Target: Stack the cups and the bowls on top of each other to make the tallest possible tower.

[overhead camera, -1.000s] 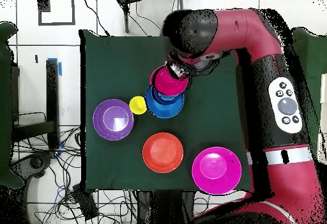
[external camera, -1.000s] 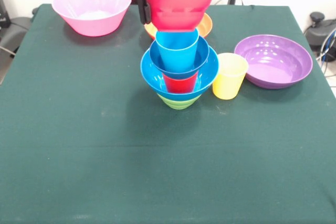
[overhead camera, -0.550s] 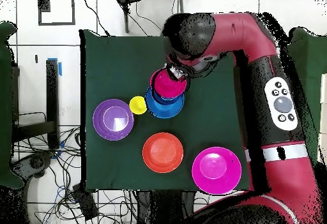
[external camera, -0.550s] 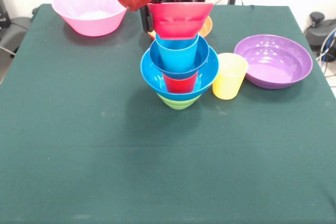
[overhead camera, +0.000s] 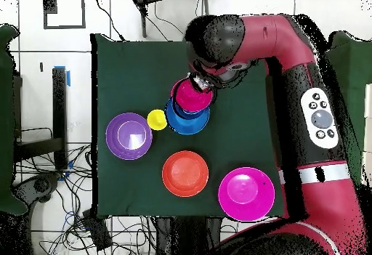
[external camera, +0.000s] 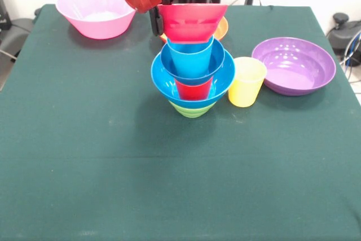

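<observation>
The tower stands mid-table: a green bowl (external camera: pixel 193 109) at the bottom, then a large blue bowl (external camera: pixel 163 80), a red cup (external camera: pixel 193 89), a small blue bowl (external camera: pixel 169 63) and a sky-blue cup (external camera: pixel 190 56). A small red bowl (external camera: pixel 192 18) sits level at the sky-blue cup's rim. My gripper (external camera: pixel 158 20) is shut on that bowl's left rim, with one black finger showing there. From overhead the red bowl (overhead camera: pixel 192 94) covers the tower's top, and my gripper (overhead camera: pixel 202 83) is at its edge.
A yellow cup (external camera: pixel 246 82) stands just right of the tower, a purple bowl (external camera: pixel 293 66) beyond it. An orange bowl (external camera: pixel 221 26) lies behind the tower and a pink bowl (external camera: pixel 98 9) at the far left corner. The arm (overhead camera: pixel 290 49) reaches over the table's edge.
The gripper has come down with the small red bowl, from a little above the sky-blue cup to its rim. In the last half second almost nothing moved.
</observation>
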Controlling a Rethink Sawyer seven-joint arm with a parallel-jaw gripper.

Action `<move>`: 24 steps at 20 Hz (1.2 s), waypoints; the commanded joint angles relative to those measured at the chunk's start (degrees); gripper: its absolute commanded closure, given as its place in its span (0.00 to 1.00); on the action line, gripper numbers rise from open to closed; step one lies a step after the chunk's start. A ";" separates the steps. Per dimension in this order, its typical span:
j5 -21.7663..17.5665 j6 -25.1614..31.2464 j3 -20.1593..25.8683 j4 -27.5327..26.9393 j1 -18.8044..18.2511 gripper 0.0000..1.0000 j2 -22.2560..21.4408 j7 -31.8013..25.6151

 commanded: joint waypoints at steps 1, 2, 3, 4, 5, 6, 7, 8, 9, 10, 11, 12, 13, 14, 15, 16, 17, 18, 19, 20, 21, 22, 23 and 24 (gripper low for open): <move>-4.46 1.87 -2.04 0.07 1.92 1.00 2.26 -16.89; -4.54 1.67 -2.12 0.33 1.88 1.00 2.31 -16.77; -4.63 1.48 -2.20 0.58 1.84 1.00 2.36 -16.65; -4.77 1.10 -2.33 1.02 1.79 1.00 2.42 -16.45; -4.89 0.97 -2.42 1.20 1.78 1.00 2.47 -16.37; -5.04 0.77 -2.52 1.46 1.73 1.00 2.51 -16.32; -5.20 0.74 -2.59 1.59 1.71 1.00 2.50 -16.37; -5.28 0.70 -2.66 1.89 1.64 1.00 2.40 -16.38; -5.32 0.81 -2.67 1.99 1.59 1.00 2.32 -16.46; -5.28 1.07 -2.62 1.96 1.59 1.00 2.20 -16.59; -5.34 1.19 -2.66 1.97 1.57 1.00 2.13 -16.68; -5.37 1.20 -2.66 2.06 1.56 1.00 2.10 -16.67; -5.40 1.21 -2.67 2.15 1.55 1.00 2.06 -16.67; -5.38 1.26 -2.66 2.24 1.61 1.00 2.01 -16.57; -5.33 1.29 -2.66 2.34 1.57 1.00 1.94 -16.52; -5.25 1.19 -2.65 2.77 1.49 1.00 1.71 -16.38; -5.23 1.14 -2.65 2.93 1.43 1.00 1.66 -16.34; -5.21 1.08 -2.65 3.15 1.37 1.00 1.57 -16.29; -5.20 1.01 -2.66 3.38 1.30 1.00 1.49 -16.25; -5.15 0.99 -2.63 3.41 1.34 1.00 1.53 -16.17; -5.19 1.03 -2.65 3.39 1.41 1.00 1.55 -16.13; -5.23 1.08 -2.67 3.36 1.48 1.00 1.58 -16.09; -5.22 1.07 -2.66 3.43 1.45 1.00 1.56 -16.07; -5.22 1.18 -2.68 3.49 1.50 1.00 1.56 -16.01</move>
